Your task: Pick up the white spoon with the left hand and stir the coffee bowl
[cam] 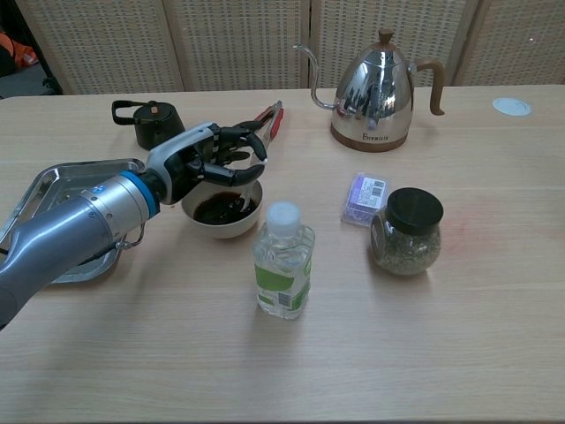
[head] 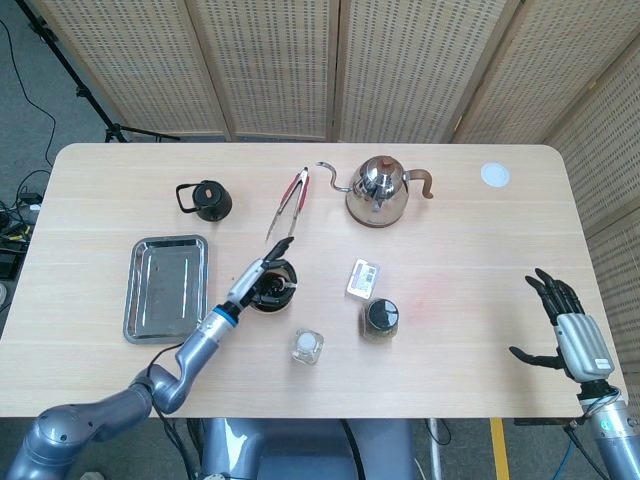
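A white bowl (cam: 221, 225) of dark coffee (cam: 217, 209) stands left of centre on the table; in the head view the bowl (head: 275, 295) is half covered by my left hand (head: 258, 276). Over the bowl's far rim, the left hand (cam: 210, 161) holds the white spoon (cam: 244, 196), whose lower end dips into the coffee. Most of the spoon's handle is hidden by the fingers. My right hand (head: 566, 325) hangs open over the table's right front corner, fingers spread, holding nothing.
A steel tray (cam: 55, 187) lies left of the bowl and a water bottle (cam: 282, 261) stands just in front of it. A dark-lidded jar (cam: 406, 231), a small packet (cam: 364, 196), a steel kettle (cam: 375, 93), red tongs (cam: 266, 119) and a black pot (cam: 152, 122) stand around.
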